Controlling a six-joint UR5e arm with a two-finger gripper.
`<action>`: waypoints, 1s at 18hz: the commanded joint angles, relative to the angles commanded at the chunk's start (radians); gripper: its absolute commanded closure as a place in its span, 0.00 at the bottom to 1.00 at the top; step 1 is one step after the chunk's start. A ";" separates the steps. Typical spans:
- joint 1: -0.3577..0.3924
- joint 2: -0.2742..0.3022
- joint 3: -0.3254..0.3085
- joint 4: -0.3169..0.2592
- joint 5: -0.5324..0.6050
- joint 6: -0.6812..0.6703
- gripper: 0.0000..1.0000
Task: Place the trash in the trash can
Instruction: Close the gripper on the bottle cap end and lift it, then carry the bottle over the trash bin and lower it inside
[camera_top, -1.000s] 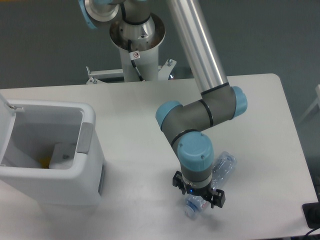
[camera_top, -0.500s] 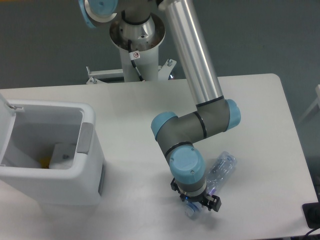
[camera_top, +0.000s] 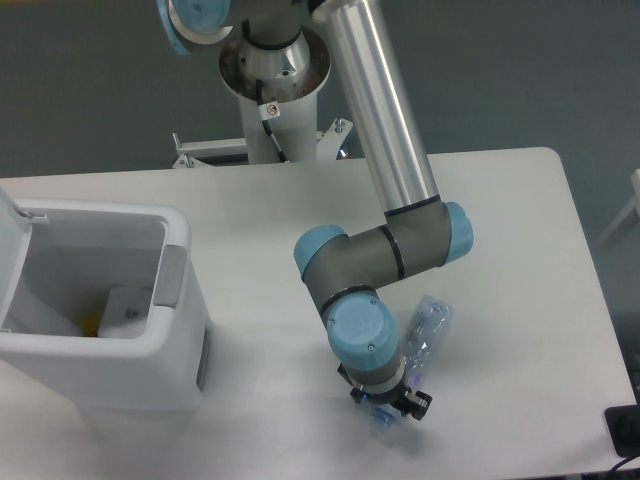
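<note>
Near the front edge of the white table (camera_top: 500, 200), right of centre, the black two-finger gripper (camera_top: 390, 408) points straight down over the cap end of the long clear plastic bottle with the blue-purple label (camera_top: 420, 340). The wrist housing hides most of the fingers, so whether they are clenched on the bottle or only straddling it cannot be told from this view; the neck end seems to sit between them.

Bottle: lies on its side on the tabletop, body running up and to the right from the gripper, towards the right edge. Clear ribbed plastic, a bluish tint near the gripper. It looks light and thin-walled, so it would likely dent under a hard squeeze and swing if held only by one end.

Large white box-shaped plastic trash can with grey side panel (camera_top: 110, 310): stands at the left edge of the table, well apart from the bottle, white hinged lid (camera_top: 12, 222) tipped open to its left. A small white object (camera_top: 128, 305), possibly the pouch, rests inside next to something yellow.

Judgement: grasp stage of the second item. Approaching from above at the narrow end suits a two-finger hold; lift and carry to the open can remain.
</note>
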 joint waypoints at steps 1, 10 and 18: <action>0.002 0.014 -0.002 -0.002 -0.002 0.002 0.64; 0.058 0.130 -0.008 -0.014 -0.208 -0.041 0.64; 0.116 0.287 -0.006 -0.055 -0.593 -0.176 0.64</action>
